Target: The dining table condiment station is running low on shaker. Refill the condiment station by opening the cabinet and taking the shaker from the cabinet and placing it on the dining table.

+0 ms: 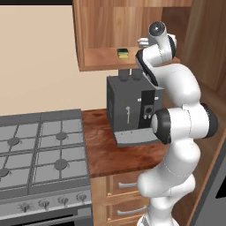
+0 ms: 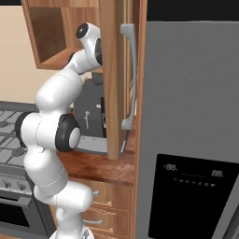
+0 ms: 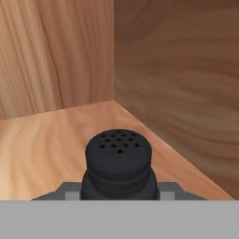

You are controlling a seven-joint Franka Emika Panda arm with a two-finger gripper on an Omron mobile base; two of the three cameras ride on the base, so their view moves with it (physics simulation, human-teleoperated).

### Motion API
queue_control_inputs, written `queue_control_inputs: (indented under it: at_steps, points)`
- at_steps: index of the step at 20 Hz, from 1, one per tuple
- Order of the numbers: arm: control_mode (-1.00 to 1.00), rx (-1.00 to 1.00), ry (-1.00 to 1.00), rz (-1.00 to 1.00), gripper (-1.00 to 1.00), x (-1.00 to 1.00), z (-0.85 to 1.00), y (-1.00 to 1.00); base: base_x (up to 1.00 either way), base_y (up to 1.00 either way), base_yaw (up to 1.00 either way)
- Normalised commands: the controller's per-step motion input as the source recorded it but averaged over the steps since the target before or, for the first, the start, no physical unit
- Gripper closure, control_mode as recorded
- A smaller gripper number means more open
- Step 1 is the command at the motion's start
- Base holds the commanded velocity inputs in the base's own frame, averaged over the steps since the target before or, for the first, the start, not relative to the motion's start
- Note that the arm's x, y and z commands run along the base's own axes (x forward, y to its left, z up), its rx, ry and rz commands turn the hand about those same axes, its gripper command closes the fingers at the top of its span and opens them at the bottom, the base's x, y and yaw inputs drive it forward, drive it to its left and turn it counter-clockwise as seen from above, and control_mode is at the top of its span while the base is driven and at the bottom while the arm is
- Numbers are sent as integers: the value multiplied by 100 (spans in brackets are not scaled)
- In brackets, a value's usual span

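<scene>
A black shaker [image 3: 118, 156] with a perforated top stands on the wooden shelf in the inner corner of the cabinet [image 1: 99, 26]. My gripper [image 3: 119, 193] is shut on the shaker's lower body, and a grey finger [image 3: 71, 194] shows on either side. The cabinet door [image 2: 108, 79] is swung open, its silver bar handle [image 2: 130, 77] facing the right base camera. In both base views my arm reaches up into the cabinet, and the wrist [image 1: 145, 43] is at the shelf edge. The dining table and the condiment station are out of view.
A yellow-green sponge [image 1: 123, 53] lies on the cabinet shelf left of my wrist. A dark coffee machine [image 1: 128, 110] stands on the wooden counter [image 1: 110, 154] below. The gas stove [image 1: 39, 150] is to the left and the grey fridge [image 2: 191, 116] to the right.
</scene>
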Motion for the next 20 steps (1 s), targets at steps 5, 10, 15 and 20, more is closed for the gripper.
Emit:
queue_control_inputs:
  at_steps: [5, 10, 15, 20]
  points:
    - [-100, 0, -2, -1, 100, -13, 0, 0, 0, 0, 0]
    - [-100, 0, -13, -7, 100, -75, 5, 34, 0, 0, 0]
    - [-100, 0, -1, -9, 100, -71, 3, 81, 0, 0, 0]
    - [-100, 3, 0, -8, 100, -83, 2, 69, 0, 0, 0]
